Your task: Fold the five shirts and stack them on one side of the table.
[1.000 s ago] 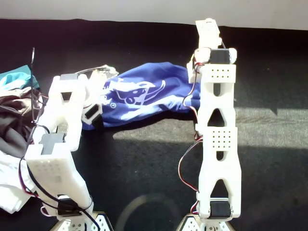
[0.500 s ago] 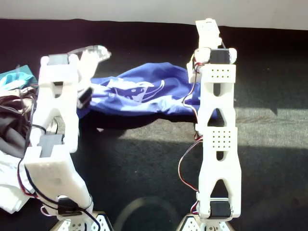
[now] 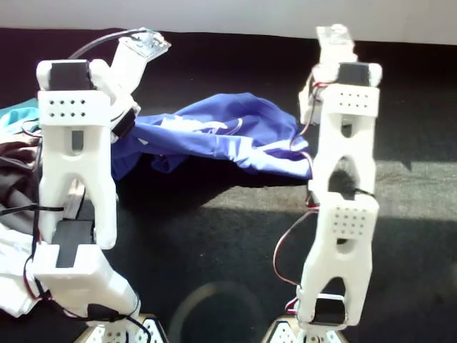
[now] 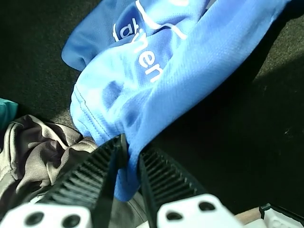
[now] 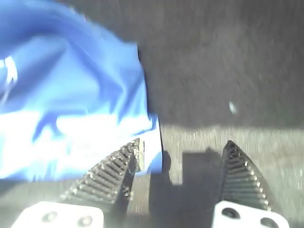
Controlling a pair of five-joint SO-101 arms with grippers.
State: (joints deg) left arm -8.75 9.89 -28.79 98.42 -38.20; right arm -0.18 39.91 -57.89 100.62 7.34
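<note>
While the left tool [image 4: 127,151] pinches one edge of the blue fabric shirt [image 3: 214,136], the right tool [image 5: 183,145] sits, jaws apart, beside its other edge; the shirt spans the black surface [image 3: 214,243] between them.

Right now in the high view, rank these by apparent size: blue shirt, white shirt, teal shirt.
Largest: blue shirt.
Then: white shirt, partly hidden at the frame edge.
Smallest: teal shirt, only a sliver visible.
</note>
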